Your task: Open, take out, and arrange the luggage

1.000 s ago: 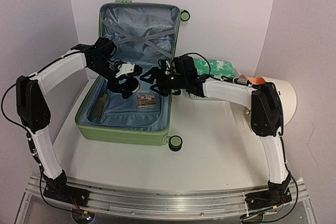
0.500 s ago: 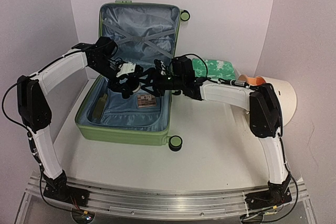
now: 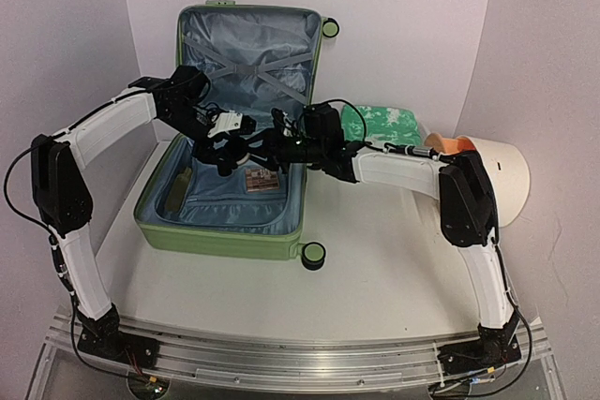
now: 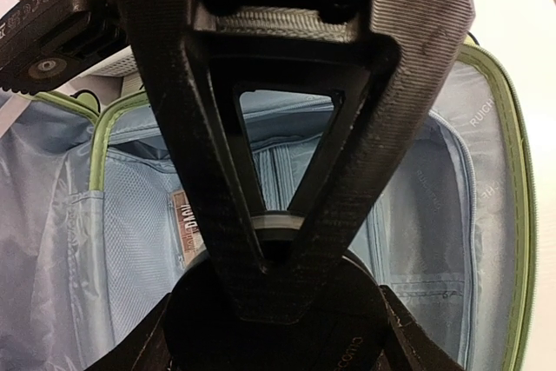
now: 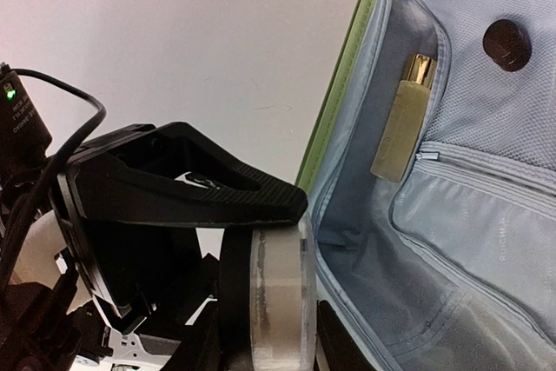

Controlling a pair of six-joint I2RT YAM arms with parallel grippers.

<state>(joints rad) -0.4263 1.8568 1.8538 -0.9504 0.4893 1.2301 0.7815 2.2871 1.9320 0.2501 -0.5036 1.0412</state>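
The luggage (image 3: 216, 236) lies open on the table, its lid (image 3: 281, 53) propped up at the back with crossed straps. Above its lower half hangs a round jar (image 3: 244, 149) with a black lid (image 4: 347, 310) and a clear body (image 5: 278, 293). My left gripper (image 3: 234, 145) (image 4: 278, 341) is shut on the lid's round sides. My right gripper (image 3: 255, 145) (image 5: 269, 345) reaches in from the right, its fingers pressed on the jar's two flat faces. One right finger (image 4: 287, 84) crosses the lid in the left wrist view.
Inside the luggage lie a gold bottle (image 5: 401, 119), a dark round cap (image 5: 506, 43) and a small printed packet (image 3: 262, 178). A green patterned item in a white basket (image 3: 380, 122) and a cream cylinder (image 3: 492, 175) stand to the right. Walls stand close at the back and on both sides.
My right gripper has moved left over the luggage to the jar and closed on it. The left gripper has kept its hold and place.
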